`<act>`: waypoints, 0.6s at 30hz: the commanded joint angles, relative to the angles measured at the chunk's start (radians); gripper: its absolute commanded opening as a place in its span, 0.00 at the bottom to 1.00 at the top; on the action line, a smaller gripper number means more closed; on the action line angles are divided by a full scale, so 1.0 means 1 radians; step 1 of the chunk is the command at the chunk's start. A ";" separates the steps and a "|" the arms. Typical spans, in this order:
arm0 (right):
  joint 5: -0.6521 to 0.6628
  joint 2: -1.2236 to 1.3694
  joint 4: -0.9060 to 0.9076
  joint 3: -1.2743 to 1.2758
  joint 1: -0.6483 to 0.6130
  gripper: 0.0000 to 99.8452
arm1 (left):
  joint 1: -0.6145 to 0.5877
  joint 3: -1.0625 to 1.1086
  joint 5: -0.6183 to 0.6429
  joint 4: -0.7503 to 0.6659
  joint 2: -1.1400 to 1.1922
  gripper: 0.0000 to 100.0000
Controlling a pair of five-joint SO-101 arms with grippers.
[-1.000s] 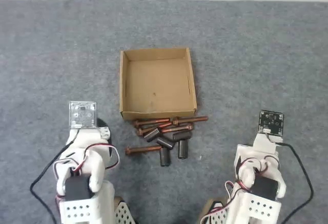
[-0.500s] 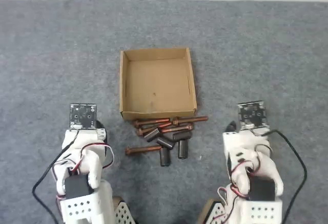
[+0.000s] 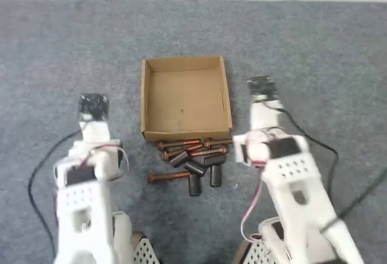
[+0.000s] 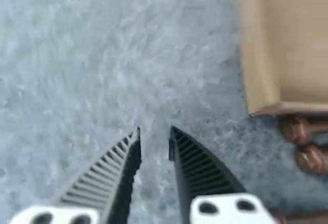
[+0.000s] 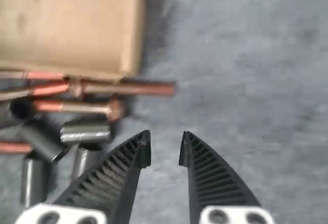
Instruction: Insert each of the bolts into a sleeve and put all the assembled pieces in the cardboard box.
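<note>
Cardboard box (image 3: 185,99) stands mid-table on the grey mat (image 3: 314,52), the copper bolts (image 3: 195,145) heaped against its near wall and the dark sleeves (image 3: 215,176) lying loose just on the arms' side of them. Off the box's near left corner the left gripper (image 4: 154,131) hovers over the mat, jaws a narrow gap apart and holding nothing. The right gripper (image 5: 165,134) hangs by the heap's right end, likewise slightly parted with nothing in it, and the mat stretches wide on both sides.

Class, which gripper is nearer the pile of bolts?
Right. The right gripper hangs just beside the bolts; the left gripper is farther off, over carpet beside the box corner.
</note>
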 commanded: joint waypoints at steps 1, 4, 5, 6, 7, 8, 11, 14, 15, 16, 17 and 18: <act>-0.021 0.039 -0.019 -0.075 -0.073 0.11 | -0.017 -0.170 0.008 -0.041 0.269 0.09; -0.025 0.041 -0.053 -0.054 -0.116 0.11 | -0.012 -0.240 0.008 -0.009 0.368 0.09; -0.026 0.039 -0.071 -0.037 -0.133 0.11 | -0.012 -0.254 0.008 0.003 0.385 0.09; -0.026 0.039 -0.093 -0.018 -0.145 0.11 | -0.012 -0.262 0.008 0.008 0.394 0.09; -0.026 0.039 -0.110 -0.002 -0.156 0.11 | -0.012 -0.265 0.008 0.009 0.399 0.09; -0.026 0.039 -0.125 0.011 -0.162 0.11 | -0.012 -0.265 0.008 0.009 0.399 0.09; -0.028 0.050 -0.150 0.029 -0.180 0.11 | -0.012 -0.265 0.008 0.009 0.399 0.09; -0.064 0.050 -0.170 0.049 -0.226 0.11 | -0.014 -0.265 0.008 0.009 0.399 0.09; -0.068 0.051 -0.177 0.060 -0.239 0.11 | -0.014 -0.265 0.008 0.011 0.399 0.09; -0.066 0.051 -0.189 0.071 -0.248 0.11 | -0.014 -0.266 0.008 0.011 0.399 0.09; -0.066 0.051 -0.202 0.083 -0.254 0.11 | -0.014 -0.266 0.008 0.011 0.399 0.09; -0.066 0.051 -0.217 0.095 -0.262 0.11 | -0.014 -0.266 0.008 0.011 0.399 0.09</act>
